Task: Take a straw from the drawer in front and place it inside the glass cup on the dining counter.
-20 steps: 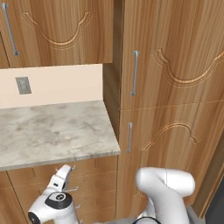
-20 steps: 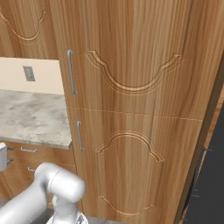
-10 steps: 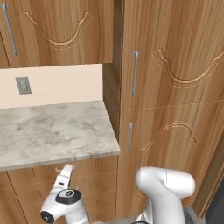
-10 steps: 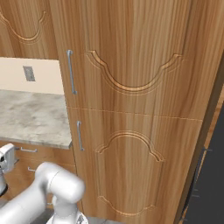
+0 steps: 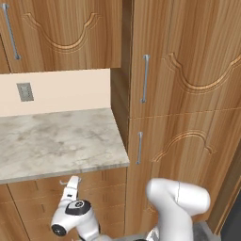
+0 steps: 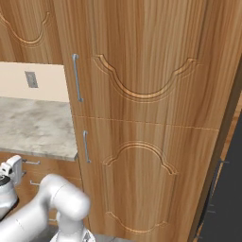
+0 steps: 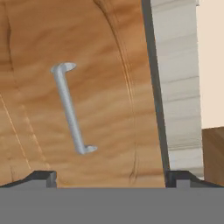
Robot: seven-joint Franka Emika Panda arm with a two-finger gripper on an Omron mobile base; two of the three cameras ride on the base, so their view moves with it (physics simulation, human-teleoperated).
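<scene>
Jaws spread wide and holding nothing: in the left base view the gripper (image 5: 70,181) rides at the end of the white arm just under the front edge of the marbled bench (image 5: 56,141), facing the wooden drawer fronts (image 5: 101,181) below it, the closed drawer among them. No straw and no glass cup can be made out from this side, so the straw is presumably shut away inside; the hand itself covers part of the drawer fronts, and the handle it faces sits largely behind it

From the right base view the gripper (image 6: 14,170) sits at the far left edge, cut by the frame, beside two short silver handles (image 6: 33,163) on the stacked fronts under the bench (image 6: 38,127); the tall cabinet doors (image 6: 142,118) dominate the frame, and which front is the wanted drawer is hard to tell from this angle

Through the hand view, rolled onto its side, the slim silver bar handle (image 7: 70,107) stands proud of the brown wood drawer (image 7: 96,57) front, apart from the two dark fingertips (image 7: 43,177) at the bottom, which stand far apart; the bench edge (image 7: 175,74) runs along the right. That bar looks rigid, smooth and likely slippery, best taken across its middle, squarely. The straw, by contrast, should be featherlight, thin and easily crushed or rolled, calling for a gentle pinch near mid-length
</scene>
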